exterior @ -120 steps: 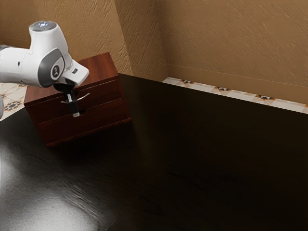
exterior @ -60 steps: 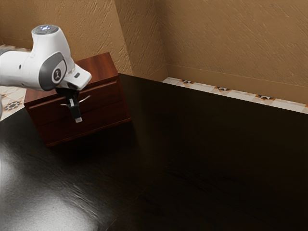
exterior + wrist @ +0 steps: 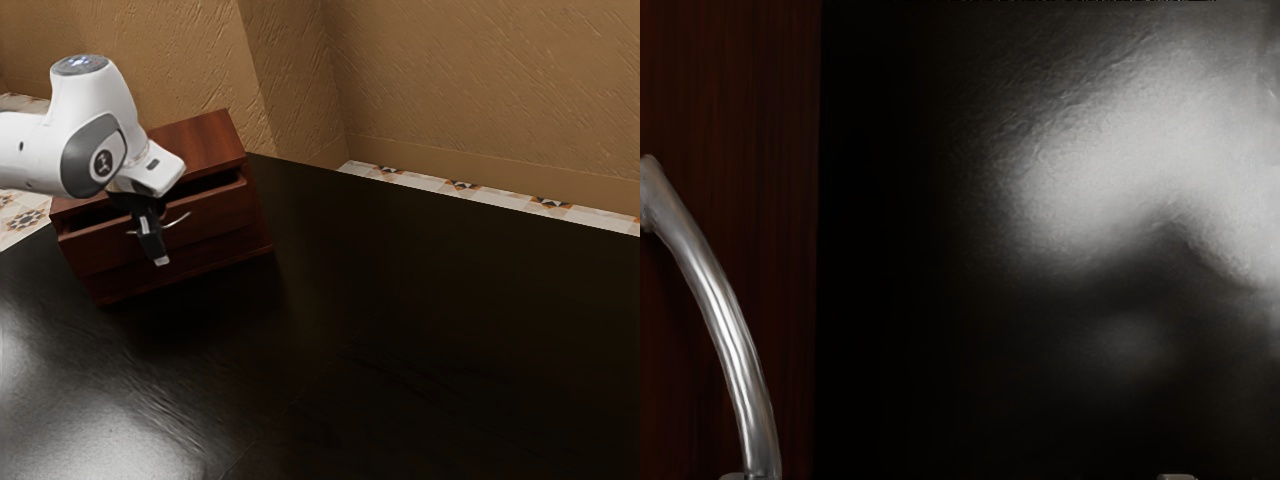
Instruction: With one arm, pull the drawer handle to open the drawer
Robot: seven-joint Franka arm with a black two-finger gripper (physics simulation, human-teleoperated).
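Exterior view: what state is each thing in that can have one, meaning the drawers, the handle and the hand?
Upper drawer: partly open, with a dark gap above its front.
Lower drawer: shut.
Handle: on the upper drawer's front, with the hand in front of it.
Hand: at the handle, pointing down; open, as the wrist view shows.

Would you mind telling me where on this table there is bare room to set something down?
The dark table is bare from the chest across to the exterior view's right and near edge. It is crowded only at upper left, where the hand sits at the handle of the drawer.
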